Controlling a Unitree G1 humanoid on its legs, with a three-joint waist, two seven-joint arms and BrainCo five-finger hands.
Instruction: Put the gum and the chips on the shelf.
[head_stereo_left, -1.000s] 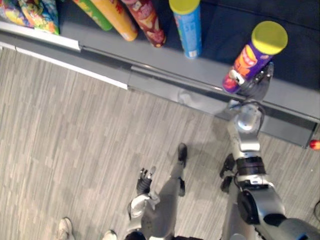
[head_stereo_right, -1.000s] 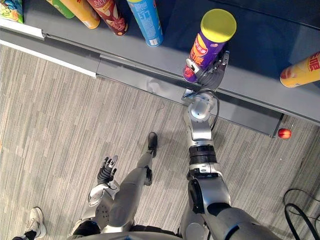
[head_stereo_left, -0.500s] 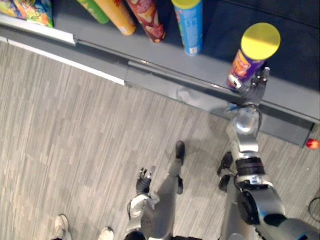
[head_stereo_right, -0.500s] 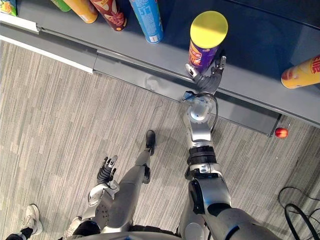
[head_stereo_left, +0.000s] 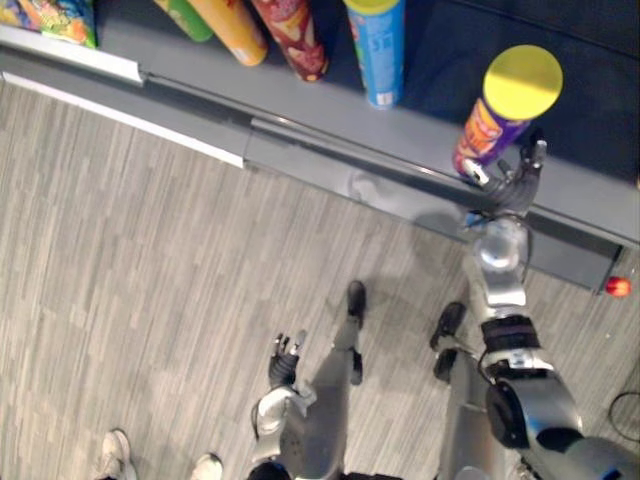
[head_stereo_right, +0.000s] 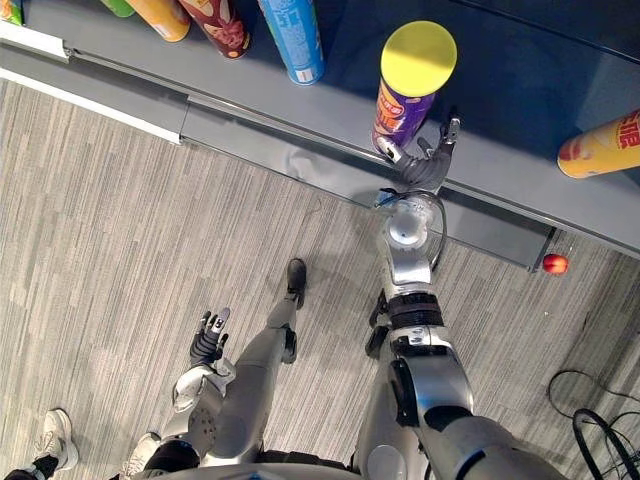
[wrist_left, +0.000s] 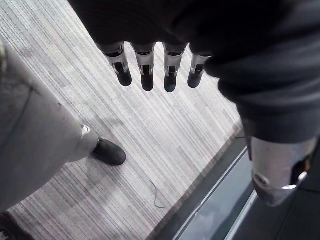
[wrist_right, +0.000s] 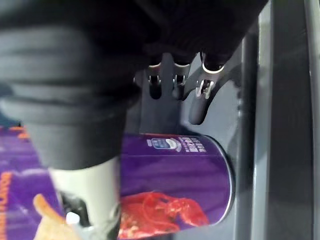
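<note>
A purple chips can (head_stereo_left: 497, 118) with a yellow lid stands upright on the grey shelf (head_stereo_left: 420, 140), near its front edge. My right hand (head_stereo_left: 515, 182) is just in front of the can's base, open, with its fingers spread and nothing in them. In the right wrist view the straight fingers (wrist_right: 175, 82) reach past the purple can (wrist_right: 175, 185), and the thumb lies beside its wall. My left hand (head_stereo_right: 208, 342) hangs low over the floor, open and idle, its fingers (wrist_left: 146, 72) relaxed.
Blue (head_stereo_left: 378, 55), red (head_stereo_left: 296, 38), orange (head_stereo_left: 236, 30) and green (head_stereo_left: 186, 16) cans stand further left on the shelf, by snack bags (head_stereo_left: 55, 18). A yellow can (head_stereo_right: 600, 147) stands at the right. A small red ball (head_stereo_right: 555, 264) rests on the floor. A person's shoes (head_stereo_left: 115, 455) stand at lower left.
The purple can went from tilted against my right hand to upright on the shelf. The hand stayed open with its fingers spread. The camera shifted slightly.
</note>
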